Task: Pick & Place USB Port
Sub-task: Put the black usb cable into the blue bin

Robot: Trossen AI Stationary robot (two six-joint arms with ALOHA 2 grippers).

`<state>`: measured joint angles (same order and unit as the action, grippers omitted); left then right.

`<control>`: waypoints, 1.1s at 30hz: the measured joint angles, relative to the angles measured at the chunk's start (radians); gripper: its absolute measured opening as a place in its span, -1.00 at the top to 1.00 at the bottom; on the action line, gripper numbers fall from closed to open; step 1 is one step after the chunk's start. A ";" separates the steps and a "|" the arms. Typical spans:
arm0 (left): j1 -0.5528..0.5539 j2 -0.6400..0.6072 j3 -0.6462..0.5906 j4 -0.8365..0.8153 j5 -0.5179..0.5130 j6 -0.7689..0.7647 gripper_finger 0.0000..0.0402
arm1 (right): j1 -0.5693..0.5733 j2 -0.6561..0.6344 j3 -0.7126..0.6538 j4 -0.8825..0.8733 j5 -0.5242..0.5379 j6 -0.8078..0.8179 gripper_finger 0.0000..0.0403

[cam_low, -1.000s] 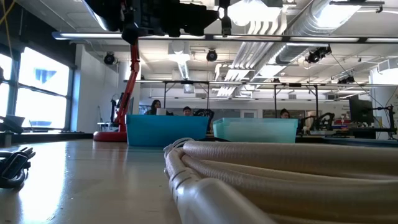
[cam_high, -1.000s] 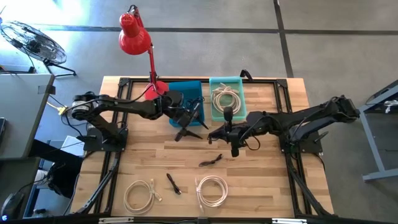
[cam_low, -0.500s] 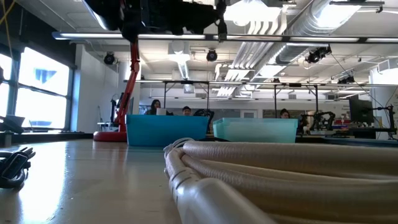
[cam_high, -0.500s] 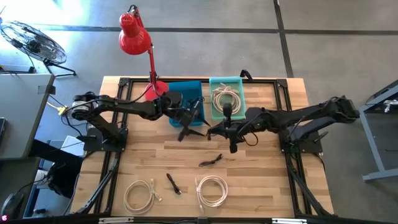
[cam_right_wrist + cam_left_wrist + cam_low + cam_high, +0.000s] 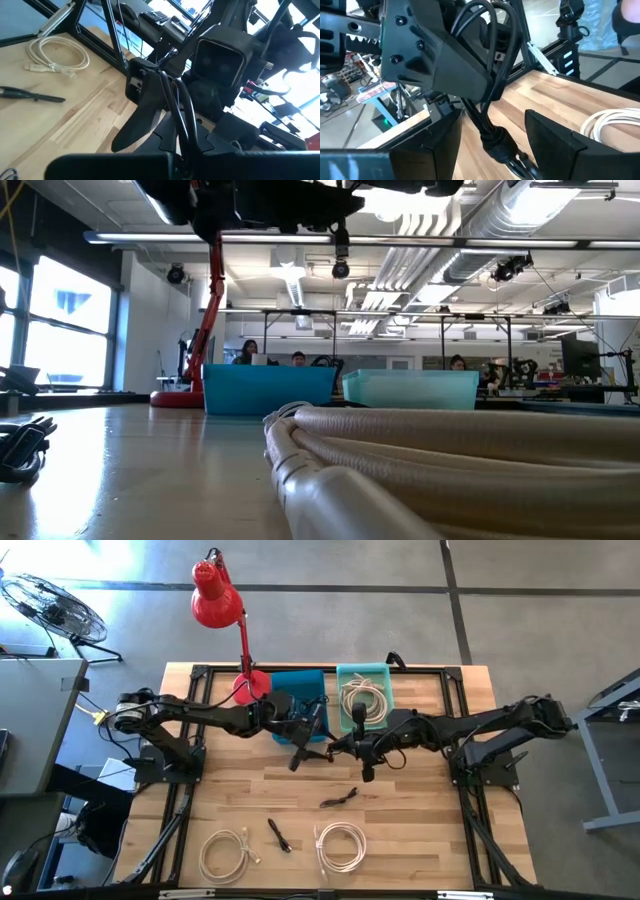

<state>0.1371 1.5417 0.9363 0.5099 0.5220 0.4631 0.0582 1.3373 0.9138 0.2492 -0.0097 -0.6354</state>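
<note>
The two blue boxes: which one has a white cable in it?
The lighter teal box, on the right. A coiled white cable lies inside; the darker blue box beside it shows none.

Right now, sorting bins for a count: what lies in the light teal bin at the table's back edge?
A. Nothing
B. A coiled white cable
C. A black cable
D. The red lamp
B: in the high view a coiled white cable lies inside the light teal bin, beside the darker blue bin.

The black cable (image 5: 487, 112) ran out of the left wrist view; its connector and held end were indistinguishable.
</note>
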 joint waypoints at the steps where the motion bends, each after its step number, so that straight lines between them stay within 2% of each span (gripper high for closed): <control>1: 0.000 0.000 0.000 -0.009 -0.011 0.003 -0.04 | 0.000 0.000 0.000 0.000 -0.001 0.002 1.00; 4: 0.000 0.000 0.000 -0.055 -0.079 0.009 0.16 | 0.000 0.000 0.000 -0.006 0.000 0.024 1.00; 6: 0.012 0.000 0.000 -0.080 -0.086 0.033 0.43 | 0.000 0.000 0.000 -0.007 0.002 0.033 1.00; 8: 0.015 0.000 0.000 -0.084 -0.072 0.050 0.80 | 0.000 0.000 0.000 -0.005 0.002 0.044 0.98; 9: 0.022 0.000 0.000 -0.084 -0.061 0.052 0.88 | 0.000 0.000 0.000 -0.003 0.001 0.050 0.96; 13: 0.025 0.000 0.000 -0.084 -0.076 0.052 0.92 | 0.002 0.000 0.000 -0.005 0.028 0.081 0.82; 19: 0.025 -0.001 0.000 -0.121 -0.109 0.052 0.95 | 0.034 -0.037 0.000 -0.021 0.105 0.155 0.46; 24: 0.026 -0.004 0.000 -0.138 -0.148 0.052 0.95 | 0.092 -0.091 0.000 -0.100 0.265 0.211 0.10; 26: 0.026 -0.031 0.000 -0.207 -0.227 0.061 0.95 | 0.122 -0.112 0.000 -0.135 0.361 0.232 -0.03; 30: 0.026 -0.108 0.000 -0.418 -0.522 0.119 0.95 | 0.176 -0.138 0.001 -0.224 0.546 0.262 -0.22; 33: 0.027 -0.170 0.001 -0.567 -0.714 0.143 0.95 | 0.201 -0.142 0.001 -0.288 0.621 0.279 -0.27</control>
<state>0.1638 1.3719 0.9374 -0.0573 -0.1922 0.6056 0.2596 1.1954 0.9150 -0.0386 0.6118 -0.3562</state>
